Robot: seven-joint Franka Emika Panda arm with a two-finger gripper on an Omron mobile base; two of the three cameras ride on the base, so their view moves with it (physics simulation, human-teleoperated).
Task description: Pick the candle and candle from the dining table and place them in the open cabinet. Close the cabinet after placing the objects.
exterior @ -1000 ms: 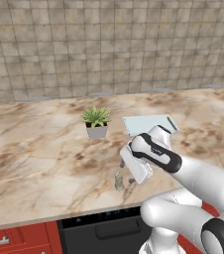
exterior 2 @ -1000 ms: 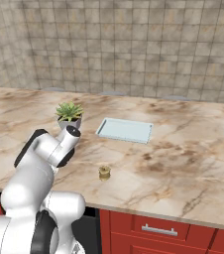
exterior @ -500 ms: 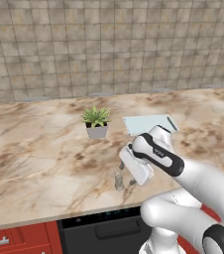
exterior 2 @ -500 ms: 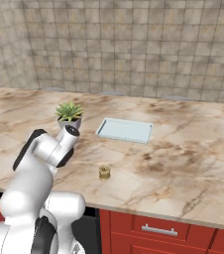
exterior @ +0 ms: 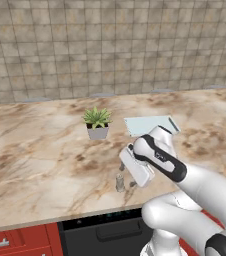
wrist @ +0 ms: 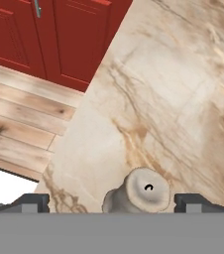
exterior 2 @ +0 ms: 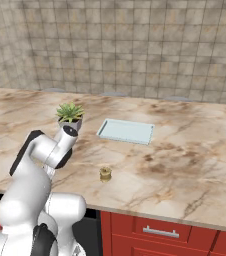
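Everything is lit evenly and brightly, with no single lamp to be made out. Only small, soft shadows are seen, like the one under the plant (exterior: pixel 97 123) on the worktop (exterior: pixel 40 150). No glare is seen on the marble. The base views are a little grainy. The pale candle (wrist: pixel 141 192) is shown sharply from close up.

wall: grey-beige square tiles (exterior: pixel 110 45) run across the whole back, behind the counter
floor: light wooden planks (wrist: pixel 20 134), seen from above past the counter's edge
cupboards: red panelled doors (wrist: pixel 59 34) with a silver handle stand on the plank floor
drawers: red fronts (exterior 2: pixel 160 230) with horizontal silver handles
light: even and soft, with no strong shadows
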